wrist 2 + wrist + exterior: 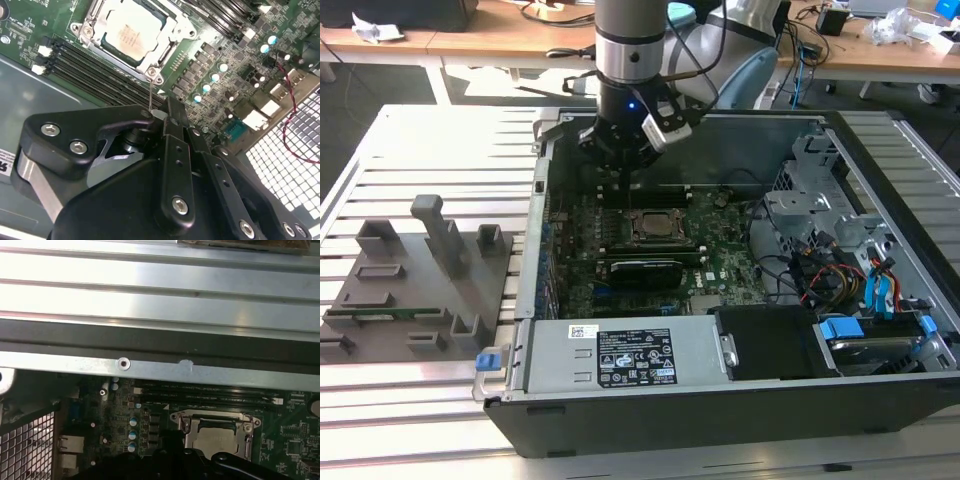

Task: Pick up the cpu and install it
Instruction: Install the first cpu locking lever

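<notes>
The cpu [655,226] is a pale metal square lying flat in the socket frame [632,232] on the green motherboard inside the open computer case. In the second wrist view the cpu [132,30] sits inside the silver socket frame [172,37]. A thin metal lever [150,95] rises from a corner of that frame up to my gripper [167,109]. The first wrist view has the cpu [216,441] partly under the frame, with my gripper [172,460] as a dark shape beside it. My gripper [625,172] hangs just behind the socket, above the board, with nothing of the cpu in it.
Black memory slots [85,67] run beside the socket, and a long black card [642,270] lies in front of it. The case's metal wall [160,372] is close behind the gripper. Drive bays and cables [840,260] take up the exterior view's right. A grey fixture tray [415,280] stands outside the case.
</notes>
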Motion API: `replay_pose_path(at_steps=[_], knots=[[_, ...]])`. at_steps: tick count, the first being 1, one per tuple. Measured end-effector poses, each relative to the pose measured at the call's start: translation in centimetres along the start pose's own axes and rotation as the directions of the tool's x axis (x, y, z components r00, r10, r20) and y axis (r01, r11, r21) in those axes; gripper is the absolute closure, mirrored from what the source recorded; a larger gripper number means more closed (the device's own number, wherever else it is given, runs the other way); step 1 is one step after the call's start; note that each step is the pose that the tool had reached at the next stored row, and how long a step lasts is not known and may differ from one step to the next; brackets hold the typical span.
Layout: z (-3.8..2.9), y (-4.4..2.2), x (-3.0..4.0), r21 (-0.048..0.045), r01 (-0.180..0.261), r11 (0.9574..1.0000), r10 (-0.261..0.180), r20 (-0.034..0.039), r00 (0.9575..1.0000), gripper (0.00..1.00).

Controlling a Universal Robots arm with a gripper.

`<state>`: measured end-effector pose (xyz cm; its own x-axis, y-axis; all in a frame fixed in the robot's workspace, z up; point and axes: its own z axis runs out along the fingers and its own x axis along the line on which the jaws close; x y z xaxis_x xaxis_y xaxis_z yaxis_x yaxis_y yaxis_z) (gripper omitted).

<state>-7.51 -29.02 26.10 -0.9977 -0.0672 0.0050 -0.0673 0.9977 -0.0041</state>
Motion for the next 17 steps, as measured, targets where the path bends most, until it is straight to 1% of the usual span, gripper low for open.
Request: replay_pose_path(at_steps=[7,11,13,14,16,17], knots=[[0.07,-0.01,-0.54,0.0,0.0,1.0,0.0,-0.0008,1.0,0.89],[0.11,-0.03,-1.06,-0.0001,0.0,1.0,0.0,-0.0015,1.0,0.89],[0.13,-0.03,-1.18,-0.0002,0.0,1.0,0.0,-0.0016,1.0,0.89],[0.14,-0.03,-1.19,-0.006,0.0,1.0,0.0,-0.0015,1.0,0.89],[0.15,-0.03,-1.2,-0.0347,0.0,0.9994,0.0,0.0007,1.0,0.89],[0.15,-0.03,-1.2,-0.0424,0.0,0.9991,0.0,0.0012,1.0,0.89]])
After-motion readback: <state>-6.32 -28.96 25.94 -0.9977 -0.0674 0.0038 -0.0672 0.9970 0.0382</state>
